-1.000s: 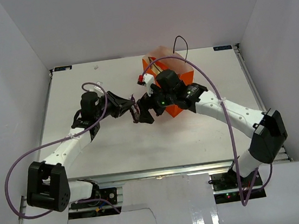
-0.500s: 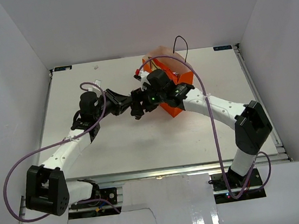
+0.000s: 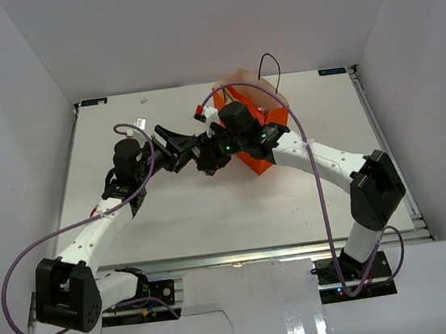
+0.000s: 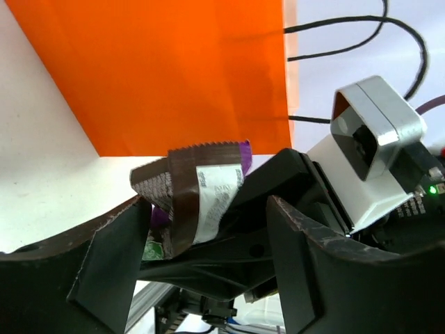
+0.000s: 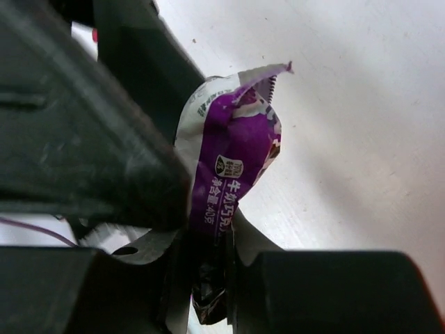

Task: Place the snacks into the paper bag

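Observation:
A purple crinkled snack wrapper [image 5: 233,153] is pinched between the fingers of my right gripper [image 5: 212,271], which is shut on its lower end. In the left wrist view the same wrapper [image 4: 201,188] shows its brown and white back, between the spread jaws of my left gripper [image 4: 208,203], which is open and lies close against it. The two grippers meet nose to nose above the table, left gripper [image 3: 181,145] and right gripper [image 3: 205,154]. Just right of them stands the upright orange paper bag [image 3: 264,118], also filling the left wrist view as the orange wall of the paper bag [image 4: 188,69].
The white table [image 3: 213,217] is enclosed by white walls on the left, back and right. The bag's black loop handles [image 3: 269,65] stick up at the back. A small pale scrap [image 3: 143,100] lies near the back left edge. The right wrist's camera housing [image 4: 375,132] sits close to my left fingers.
The right arm swung left to the left gripper and shut on the purple wrapper. The left gripper, which had been shut on it, opened.

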Action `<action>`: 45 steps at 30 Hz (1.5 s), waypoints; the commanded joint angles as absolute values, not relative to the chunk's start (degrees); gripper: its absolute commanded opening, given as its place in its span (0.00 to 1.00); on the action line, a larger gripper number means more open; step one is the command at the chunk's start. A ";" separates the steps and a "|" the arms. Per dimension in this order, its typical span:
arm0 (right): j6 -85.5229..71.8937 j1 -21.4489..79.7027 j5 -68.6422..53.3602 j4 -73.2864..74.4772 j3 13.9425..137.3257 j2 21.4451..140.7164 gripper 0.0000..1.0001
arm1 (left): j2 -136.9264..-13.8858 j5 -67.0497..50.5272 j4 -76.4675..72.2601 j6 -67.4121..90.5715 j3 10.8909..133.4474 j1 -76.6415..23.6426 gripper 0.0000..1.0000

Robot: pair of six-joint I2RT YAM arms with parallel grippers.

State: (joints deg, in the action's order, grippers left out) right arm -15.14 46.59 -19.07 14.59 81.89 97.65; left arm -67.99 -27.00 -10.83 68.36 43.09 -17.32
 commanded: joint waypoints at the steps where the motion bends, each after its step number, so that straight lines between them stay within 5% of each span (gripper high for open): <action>1: -3.49 46.23 -24.50 11.86 83.67 92.12 0.18 | -63.38 -26.19 -11.78 64.09 44.21 -15.65 0.78; 7: 13.17 42.02 -34.27 13.09 85.68 84.83 0.11 | -54.59 -9.61 11.40 45.20 55.96 -11.08 0.96; 12: 14.33 34.57 -30.59 14.59 95.42 83.14 0.13 | -48.71 4.72 26.07 35.78 56.44 -10.81 0.98; 25: 19.77 21.53 -19.70 21.70 97.83 90.70 0.20 | -41.75 15.63 35.84 42.79 42.98 -10.72 0.98; 27: 20.39 21.62 -18.64 21.88 97.03 91.40 0.25 | -43.15 20.03 38.92 45.17 43.59 -10.63 0.98; 33: 21.01 21.53 -16.96 22.50 95.98 90.45 0.61 | -47.98 26.62 48.33 53.43 44.91 -9.59 0.98; 40: 19.34 21.36 -20.99 23.64 97.21 86.31 0.70 | -61.22 29.88 57.91 61.08 47.37 -3.87 0.92; 45: 25.04 19.87 -31.71 25.75 93.80 80.52 0.90 | -70.64 34.35 58.36 61.26 49.22 -0.89 0.93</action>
